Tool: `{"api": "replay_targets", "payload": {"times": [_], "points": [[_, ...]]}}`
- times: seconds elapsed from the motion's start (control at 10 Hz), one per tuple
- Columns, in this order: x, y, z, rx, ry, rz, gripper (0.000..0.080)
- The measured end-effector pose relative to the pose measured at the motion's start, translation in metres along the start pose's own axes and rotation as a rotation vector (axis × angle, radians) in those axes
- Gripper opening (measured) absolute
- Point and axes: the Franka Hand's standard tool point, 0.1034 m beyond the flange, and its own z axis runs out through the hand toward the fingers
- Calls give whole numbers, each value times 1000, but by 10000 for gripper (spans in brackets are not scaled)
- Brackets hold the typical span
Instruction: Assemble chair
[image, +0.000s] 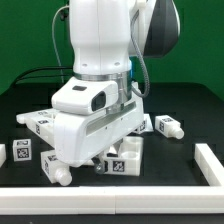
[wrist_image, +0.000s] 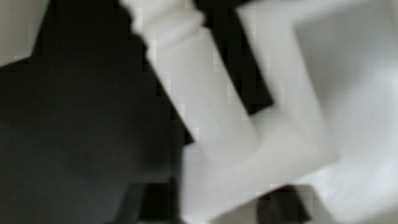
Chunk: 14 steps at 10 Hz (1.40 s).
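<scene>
1. A glossy white robot arm (image: 100, 40) is reaching down over a flat black table (image: 190, 110). Its broad white wrist is hanging low above the middle of the surface.
2. The two-finger gripper (image: 103, 155) is pointing down beneath that wrist. The wrist body is hiding the fingers from the room side and the wrist view is badly blurred, so I cannot tell whether the pincer, now narrow and closing, is holding a part.
3. The chair is lying unassembled, as small white blocky plastic chair parts with square black-and-white marker tags, spread around the arm.
4. A tagged white block (image: 125, 162) is sitting on the table just under the wrist, on the near side.
5. A rounded white peg (image: 56, 172) is lying near the front, towards the exterior view's left of that block.
6. A short white tagged piece (image: 166, 127) is lying towards the exterior view's right, apart from the arm.
7. Two more tagged pieces are lying on the exterior view's left, one farther back (image: 36, 120) and one nearer (image: 21, 151).
8. In the wrist view, a long white bar (wrist_image: 196, 90) is slanting across the dark table, with an angular white piece (wrist_image: 311, 90) just beside it.
9. A raised white border (image: 205, 165) is running along the near and right edges of the table, and a green wall (image: 30, 40) is standing behind.
</scene>
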Motion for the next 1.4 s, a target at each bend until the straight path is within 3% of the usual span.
{"api": "replay_targets", "payload": {"times": [0.1,0.3,0.4,0.5,0.6,1.0,1.1,1.4], "points": [[1,-1,0,0,1,5,61],[20,-6,-5,-17,20,210,27],[28,-7,-6,-14,31,319,27],[38,-5,-6,6,50,510,27],[44,3,-8,20,53,540,27],[45,0,-6,22,51,553,27],[58,0,-7,24,65,713,28],[70,15,1,34,104,866,28]]}}
